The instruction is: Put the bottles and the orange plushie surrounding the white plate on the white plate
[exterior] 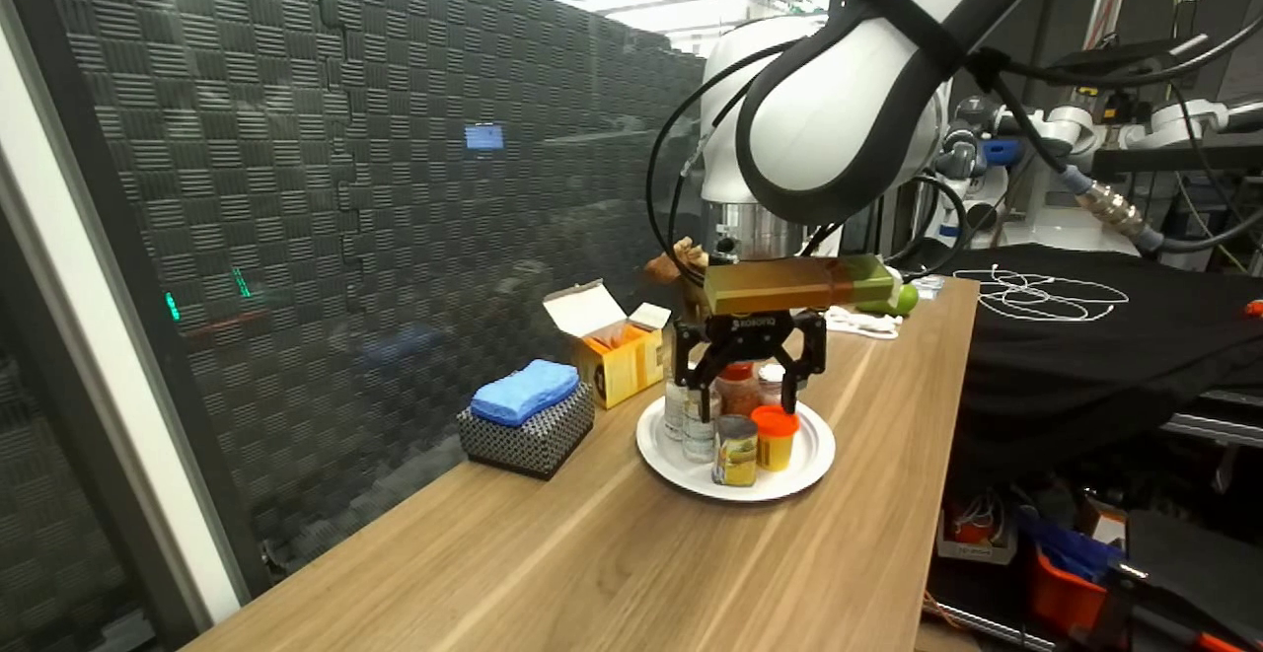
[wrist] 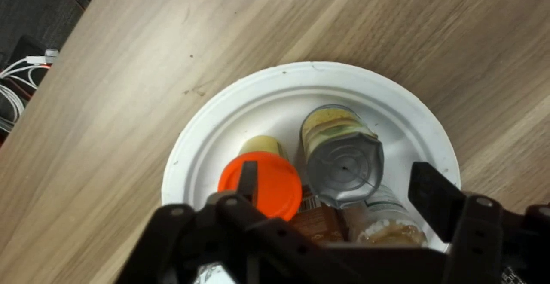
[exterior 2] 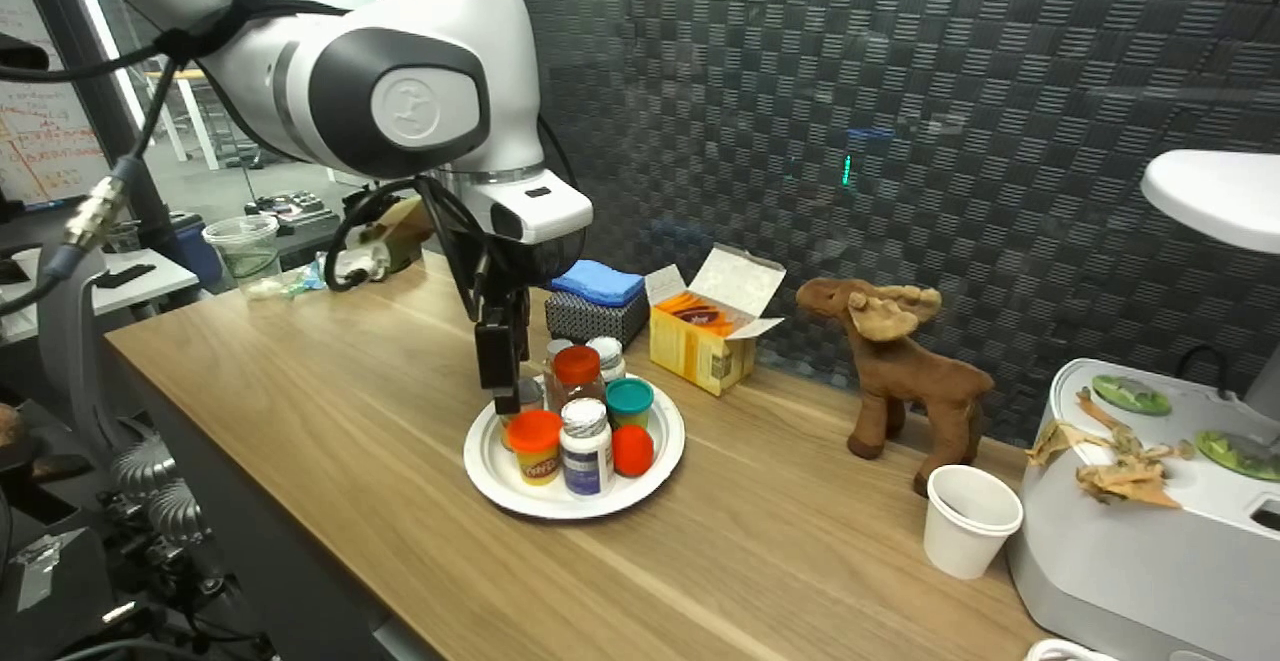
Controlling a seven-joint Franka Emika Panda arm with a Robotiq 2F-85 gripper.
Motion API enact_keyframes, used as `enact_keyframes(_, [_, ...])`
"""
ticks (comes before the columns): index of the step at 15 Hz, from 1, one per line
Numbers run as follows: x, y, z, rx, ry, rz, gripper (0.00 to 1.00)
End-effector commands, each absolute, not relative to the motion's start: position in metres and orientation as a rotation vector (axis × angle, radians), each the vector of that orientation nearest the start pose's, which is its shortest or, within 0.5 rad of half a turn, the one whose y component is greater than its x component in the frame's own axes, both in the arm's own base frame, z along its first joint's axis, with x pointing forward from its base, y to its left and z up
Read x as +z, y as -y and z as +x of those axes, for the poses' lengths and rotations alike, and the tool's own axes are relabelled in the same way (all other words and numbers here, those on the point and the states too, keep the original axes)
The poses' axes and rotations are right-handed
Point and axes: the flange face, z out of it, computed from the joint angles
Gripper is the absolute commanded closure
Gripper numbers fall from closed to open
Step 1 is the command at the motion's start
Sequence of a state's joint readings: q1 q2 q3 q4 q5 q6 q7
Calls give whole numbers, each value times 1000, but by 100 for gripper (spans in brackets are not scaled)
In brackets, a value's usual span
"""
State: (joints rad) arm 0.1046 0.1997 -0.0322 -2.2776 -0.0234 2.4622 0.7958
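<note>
The white plate (exterior: 676,474) stands on the table and also shows in an exterior view (exterior 2: 575,511) and the wrist view (wrist: 195,123). On it stand a silver-topped can (wrist: 343,163), an orange-lidded tub (wrist: 275,185), a white bottle (exterior 2: 586,466), a red-lidded jar (exterior 2: 578,369), a teal-lidded jar (exterior 2: 630,403) and clear bottles (exterior: 699,432). A round red-orange thing (exterior 2: 633,451), perhaps the orange plushie, lies at the plate's edge; the other views hide it. My gripper (exterior: 747,407) is open and empty above the plate. In the wrist view its fingers (wrist: 335,185) lie either side of the can's top, one overlapping the orange lid.
A patterned box (exterior: 533,435) with a blue cloth (exterior: 526,392) and an open yellow box (exterior 2: 700,346) stand by the dark wall. A brown moose plush (exterior 2: 910,381), white paper cups (exterior 2: 965,526) and a grey appliance (exterior 2: 1150,541) stand further along the table.
</note>
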Motion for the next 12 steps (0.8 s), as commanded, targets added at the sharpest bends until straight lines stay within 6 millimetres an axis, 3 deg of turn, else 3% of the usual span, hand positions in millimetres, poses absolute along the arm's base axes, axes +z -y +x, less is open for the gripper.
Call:
enact_keyframes(1, [291,-40,520,-60,-1066,-2971,0])
enact_keyframes(4, [312,-44,512,-62,-1010,-3005,0])
enact_keyframes(8, [348,-50,491,-27,-704,-3125,0])
enact_keyframes(12, [383,-54,474,-42,-502,-3158,0])
